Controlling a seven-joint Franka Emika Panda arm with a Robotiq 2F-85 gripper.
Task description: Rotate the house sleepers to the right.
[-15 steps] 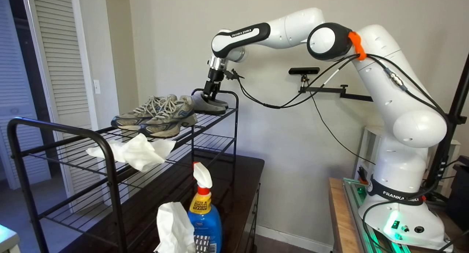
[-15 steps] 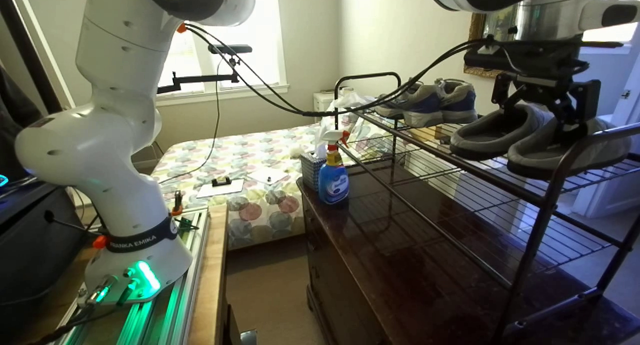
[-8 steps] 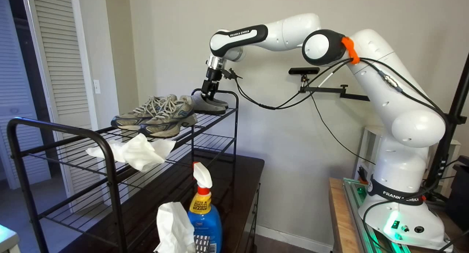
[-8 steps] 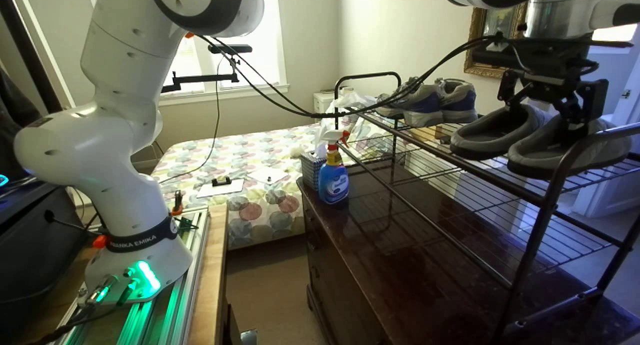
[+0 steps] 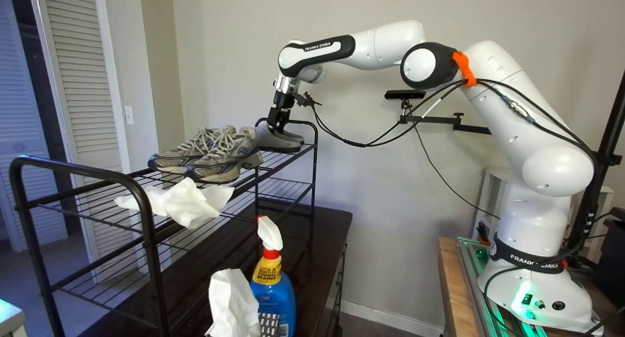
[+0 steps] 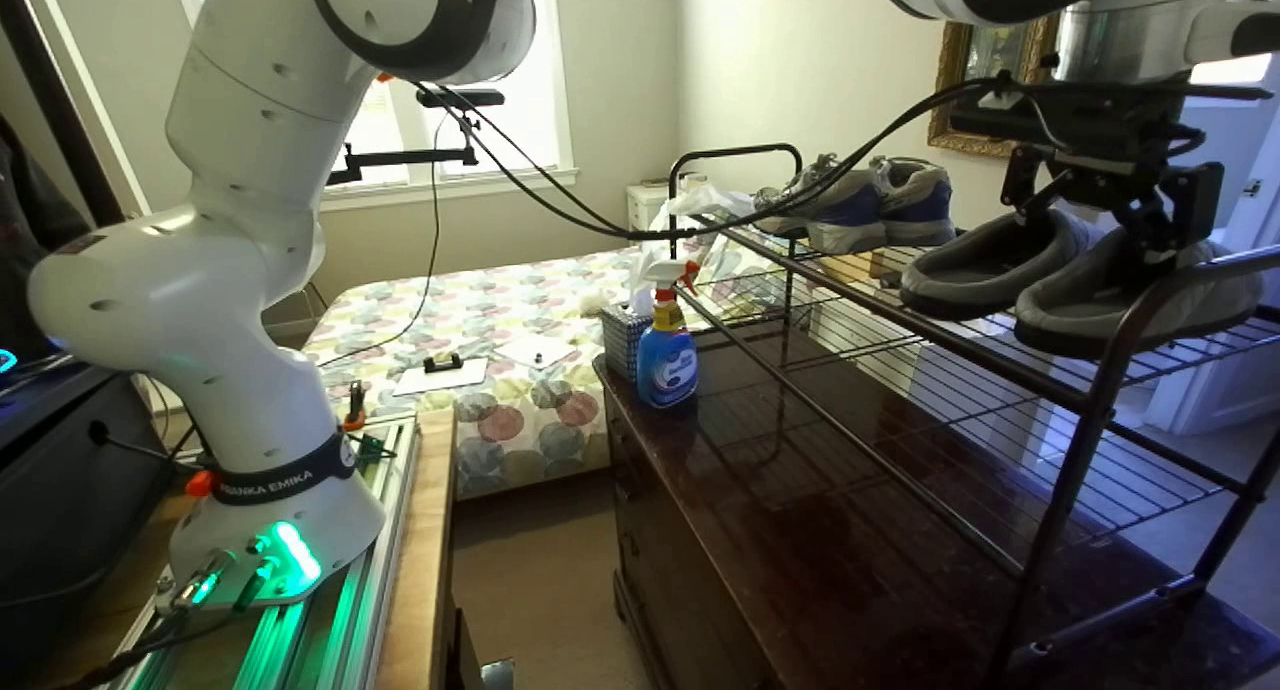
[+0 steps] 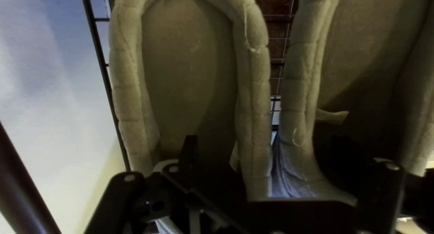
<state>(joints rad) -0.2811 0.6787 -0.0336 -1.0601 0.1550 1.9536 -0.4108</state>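
Observation:
The house slippers are a grey pair with padded rims. They sit side by side on the top shelf of the black wire rack [image 5: 285,163], near its end. In an exterior view the near slipper [image 6: 1070,315] and its mate [image 6: 950,285] face away from the robot base. My gripper [image 6: 1095,225] points down over them, fingers apart. In the wrist view the gripper [image 7: 266,145] has one finger in the opening of the left slipper [image 7: 129,91] and one in that of the right slipper [image 7: 300,81]. Their inner walls lie between the fingers. The fingertips are partly lost in shadow.
A pair of sneakers [image 5: 215,151] stands beside the slippers on the rack. White tissue [image 5: 188,200] lies farther along. The rack's end frame [image 6: 1140,320] rises next to the near slipper. A spray bottle [image 6: 668,355] and tissue box [image 6: 624,340] stand on the dark dresser [image 6: 800,490].
My gripper has shifted slightly away from the robot base, its fingers still in the slipper openings. The slippers and the sneakers have not visibly moved.

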